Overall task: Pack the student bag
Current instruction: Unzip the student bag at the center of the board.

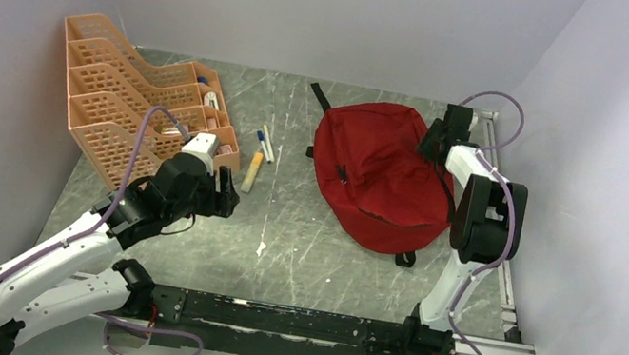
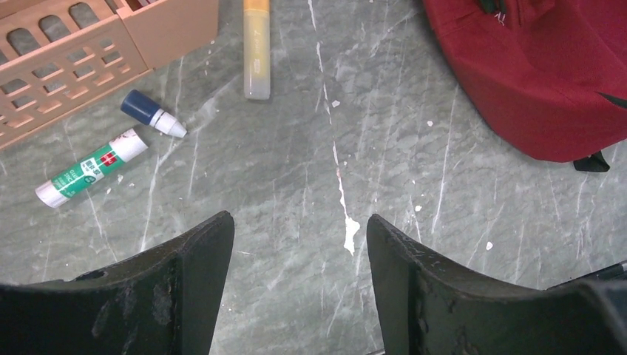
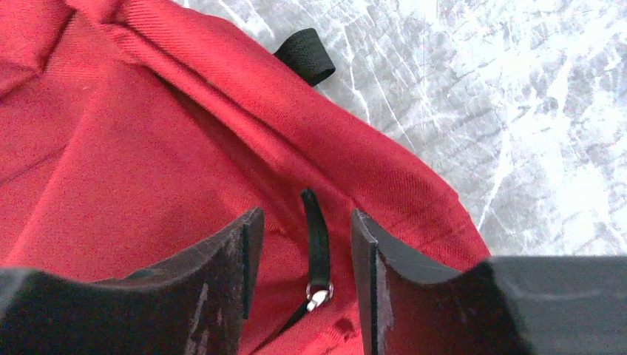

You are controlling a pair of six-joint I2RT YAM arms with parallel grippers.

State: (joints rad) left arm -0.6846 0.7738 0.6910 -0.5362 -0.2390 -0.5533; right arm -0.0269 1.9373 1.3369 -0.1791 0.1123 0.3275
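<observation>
The right claw (image 3: 307,216) sits closest in its wrist view. Its two black fingers stand apart and clamp nothing, hanging low over the student bag (image 3: 148,163). A black zipper pull (image 3: 318,244) with a small metal ring at its lower end lies on the red fabric in the gap between them, nearer the right-hand finger; whether either finger touches it cannot be told. Past the pull the bag's seam folds over, and a short black strap loop (image 3: 305,55) sticks out from the bag's edge onto the grey marbled surface (image 3: 517,111).

From above, the bag lies flat on the surface in the right half, zipped side up, with the right claw at its far right edge.

The left claw (image 2: 297,222) is well to the left of the bag, fingers wide apart and empty, over bare surface. Its wrist view catches only the bag's rounded lower corner at the upper right.

Farther left of the bag than this claw stands an orange tray rack (image 2: 74,66). Between rack and bag lie loose items: a green-and-white glue stick (image 2: 92,168), a small bottle with a blue body and white tip (image 2: 153,112) just beside it, and a yellowish marker (image 2: 256,52), which is the closest of the three to the bag. None of them touches the bag.
</observation>
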